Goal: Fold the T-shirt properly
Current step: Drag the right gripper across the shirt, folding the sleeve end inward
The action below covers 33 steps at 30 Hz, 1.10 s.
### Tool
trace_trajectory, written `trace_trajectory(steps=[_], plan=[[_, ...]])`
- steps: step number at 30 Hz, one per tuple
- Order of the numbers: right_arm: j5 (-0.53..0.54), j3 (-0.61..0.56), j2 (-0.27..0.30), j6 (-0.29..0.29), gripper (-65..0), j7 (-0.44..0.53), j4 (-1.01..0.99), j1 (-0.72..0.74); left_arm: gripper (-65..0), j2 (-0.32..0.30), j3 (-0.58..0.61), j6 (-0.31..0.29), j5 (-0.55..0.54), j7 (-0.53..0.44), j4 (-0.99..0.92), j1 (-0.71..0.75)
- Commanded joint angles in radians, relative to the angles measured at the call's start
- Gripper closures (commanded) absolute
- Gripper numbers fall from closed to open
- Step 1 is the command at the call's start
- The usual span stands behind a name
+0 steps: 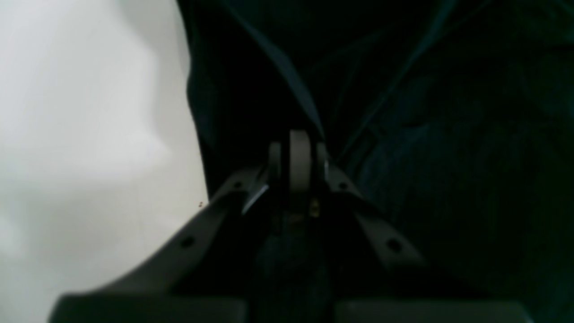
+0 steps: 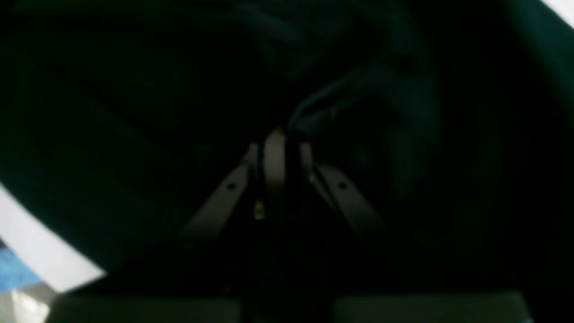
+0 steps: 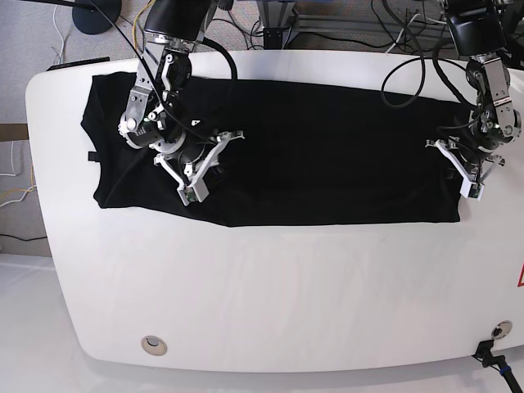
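The jaws show in both wrist views: the left gripper (image 1: 299, 150) has its fingers drawn together with a taut ridge of black cloth running up from the tips, pinching the T-shirt (image 1: 426, 157), and the right gripper (image 2: 277, 146) is still slightly open, closing on a dark fold that rises from its tips. Only the base view gives the layout. It shows the T-shirt (image 3: 311, 155) lying flat as a wide black band across the far half of the white table (image 3: 286, 295), plain side up, with the right gripper (image 3: 201, 168) over its left part and the left gripper (image 3: 467, 168) at its right edge. The left wrist view adds that bare table (image 1: 89, 134) lies just beside the cloth edge there. The right wrist view is almost wholly dark cloth, with slivers of table (image 2: 40, 251) at the corners.
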Motion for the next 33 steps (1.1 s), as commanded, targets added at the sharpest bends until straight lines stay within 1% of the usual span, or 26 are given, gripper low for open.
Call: trace_trajectory(steps=[1, 3, 11, 15, 16, 18, 20, 21, 24, 25, 27, 28, 31, 32, 33], plan=[[0.016, -0.04, -0.001, 0.009, 0.0, 0.021, 0.022, 0.014, 0.0, -0.02, -0.006, -0.001, -0.011, -0.02, 0.019, -0.014], [0.016, -0.092, -0.001, 0.009, 0.0, 0.021, 0.027, 0.01, 0.0, -0.02, -0.006, -0.001, -0.011, -0.02, 0.019, -0.014], [0.016, -0.328, -0.001, 0.009, 0.0, 0.0, 0.185, -0.12, 0.0, -0.02, -0.008, -0.001, -0.011, -0.02, 0.019, -0.014], [0.016, -0.434, 0.008, 0.009, 0.0, -0.011, 0.197, -0.175, 0.0, -0.02, -0.009, -0.001, -0.009, -0.02, 0.019, -0.014], [0.011, -0.459, 0.019, 0.009, 0.0, -0.017, 0.195, -0.183, 0.0, -0.02, -0.009, -0.001, -0.009, -0.02, 0.017, -0.014], [0.014, -0.51, 0.065, 0.009, 0.0, -0.022, 0.195, -0.189, 0.0, -0.02, -0.008, -0.001, -0.009, -0.02, 0.019, -0.014], [0.014, -0.531, 0.093, 0.009, 0.0, -0.028, 0.195, -0.192, 0.0, -0.02, -0.008, -0.001, -0.009, -0.02, 0.017, -0.015], [0.014, -0.534, 0.106, 0.01, -1.6, -0.028, 0.195, -0.203, 0.0, -0.02, -0.008, -0.001, -0.009, -0.02, 0.017, -0.015], [0.014, -0.537, 0.145, 0.01, -13.5, -0.028, 0.195, -0.207, 0.0, -0.02, -0.008, -0.001, -0.009, -0.02, 0.017, -0.015], [0.014, -0.537, 0.152, 0.01, -16.7, -0.028, 0.195, -0.207, 0.0, -0.02, -0.008, -0.001, -0.009, -0.02, 0.017, -0.014], [0.014, -0.537, 0.157, 0.01, -21.2, -0.028, 0.2, -0.207, 0.0, -0.02, -0.008, -0.001, -0.009, -0.02, 0.017, -0.014], [0.014, -0.537, 0.162, 0.012, -22.1, -0.028, 0.211, -0.207, 0.0, -0.02, -0.008, -0.001, -0.009, -0.021, 0.017, -0.014], [0.016, -0.537, 0.166, 0.082, -22.1, -0.028, 0.243, -0.207, 0.0, -0.02, -0.008, -0.001, -0.008, -0.021, 0.017, -0.014], [0.016, -0.533, 0.163, 0.099, -22.1, -0.026, 0.255, -0.207, 0.0, -0.02, -0.008, -0.001, -0.008, -0.021, 0.017, -0.015], [0.014, -0.533, 0.163, 0.104, -22.1, -0.023, 0.269, -0.197, 0.0, -0.02, -0.008, -0.001, -0.008, -0.021, 0.017, -0.015]])
